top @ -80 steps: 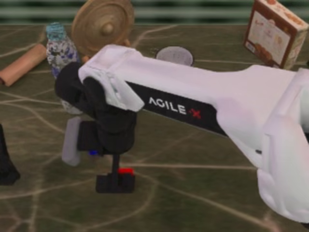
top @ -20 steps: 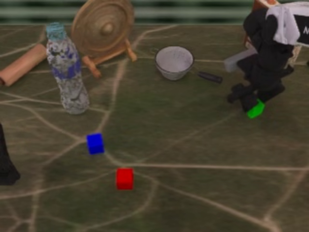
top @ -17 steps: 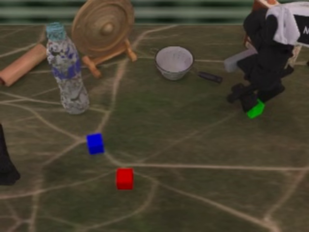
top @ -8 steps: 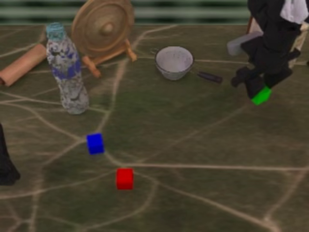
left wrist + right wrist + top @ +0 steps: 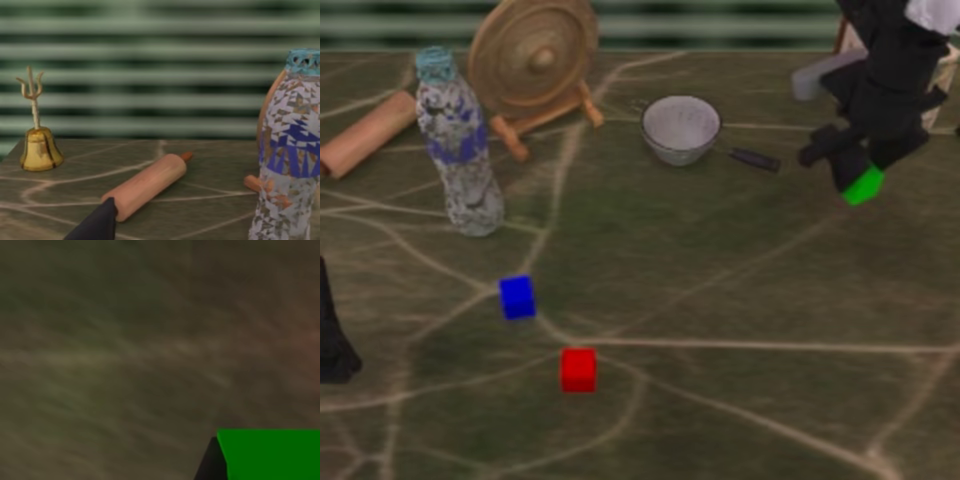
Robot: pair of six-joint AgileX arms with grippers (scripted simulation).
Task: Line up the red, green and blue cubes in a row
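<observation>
Risen and drifted farther since half a second ago: right end effector [image 5: 857, 172], clamped on green cube [image 5: 864, 185], far right above worktop [image 5: 740, 300]. Blue cube [image 5: 517, 297] and red cube [image 5: 578, 369] well left, nearer.

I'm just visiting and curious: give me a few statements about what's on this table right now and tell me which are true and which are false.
1. The right gripper holds the green cube. True.
2. The blue cube sits on top of the red cube. False: they lie apart on the table, the blue one nearer the bottle.
3. All three cubes are lined up already. False: the green cube is far off at the table's right side.
4. A rolling pin lies at the table's left, by the bottle. True.
5. The left gripper is carrying the red cube. False: that arm sits parked at the left edge.
</observation>
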